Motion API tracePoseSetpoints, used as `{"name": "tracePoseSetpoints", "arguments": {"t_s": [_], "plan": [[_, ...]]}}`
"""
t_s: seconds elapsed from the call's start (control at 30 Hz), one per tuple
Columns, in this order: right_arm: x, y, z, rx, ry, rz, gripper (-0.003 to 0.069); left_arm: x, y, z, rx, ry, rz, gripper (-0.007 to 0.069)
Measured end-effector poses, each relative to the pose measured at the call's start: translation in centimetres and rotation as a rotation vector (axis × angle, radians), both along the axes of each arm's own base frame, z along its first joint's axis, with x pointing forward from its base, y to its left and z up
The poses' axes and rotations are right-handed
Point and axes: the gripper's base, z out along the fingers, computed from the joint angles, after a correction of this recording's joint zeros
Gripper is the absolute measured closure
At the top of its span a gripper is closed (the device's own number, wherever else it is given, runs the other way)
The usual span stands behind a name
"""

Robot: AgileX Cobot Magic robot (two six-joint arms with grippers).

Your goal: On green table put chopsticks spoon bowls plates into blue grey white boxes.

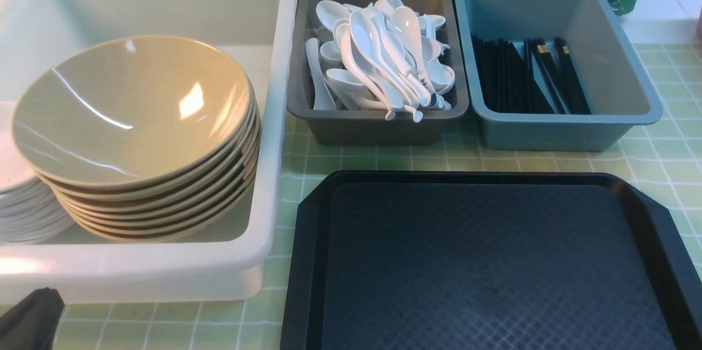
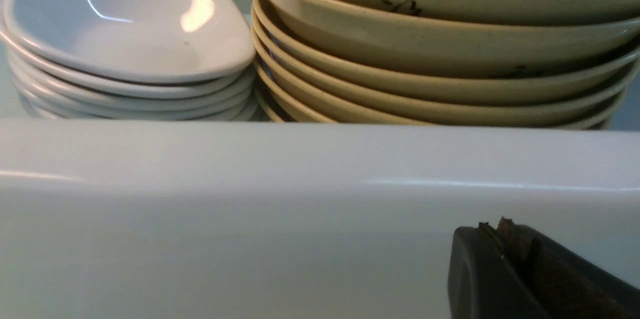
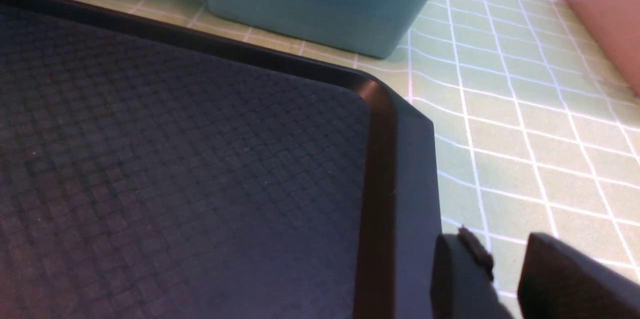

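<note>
Pressed together with nothing between its dark fingers, the left gripper (image 2: 505, 239) sits low just outside the near wall of the large translucent white plastic tub (image 1: 164, 276). Beyond that wall from it, inside the tub, a stack of wide glossy tan-beige bowls (image 1: 137, 136) stands touching a lower stack of small glossy white rounded-square plates (image 2: 125, 44).

Slightly parted, with a narrow gap and nothing in it, the right gripper (image 3: 505, 264) hangs over the edge of the black textured plastic tray (image 1: 493, 262), one finger above the tray's rim and the other above the pale green checked tablecloth (image 3: 525, 109). Ahead of it, past the tray's far corner, stands the dull blue plastic tub (image 1: 554, 130), holding a bundle of long thin black chopsticks (image 1: 526, 75), some with gold marks near one end. Further across from this gripper, between the blue and white tubs, the dark grey plastic tub (image 1: 378, 130) is heaped with white ceramic soup spoons (image 1: 378, 59); one on the pile's near side, blue-lettered with a blue handle tip (image 1: 428, 95), rests at the tub's near rim.
</note>
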Motion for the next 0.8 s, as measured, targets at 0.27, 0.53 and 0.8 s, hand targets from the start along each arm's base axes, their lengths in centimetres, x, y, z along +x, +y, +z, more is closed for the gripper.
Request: {"name": "tracePoseSetpoints", "arguments": {"t_s": [0.27, 0.53, 0.8], "plan": [[0.01, 0.00, 0.02, 0.000, -0.002, 0.000, 0.0456, -0.03, 0.01, -0.02, 0.000, 0.001, 0.001, 0.0626], [0.01, 0.00, 0.02, 0.000, -0.002, 0.000, 0.0451, -0.06, 0.01, -0.16, 0.001, 0.016, 0.002, 0.0626], [0.01, 0.00, 0.02, 0.000, -0.002, 0.000, 0.0442, -0.15, 0.03, -0.56, 0.004, 0.061, 0.003, 0.0626]]}}
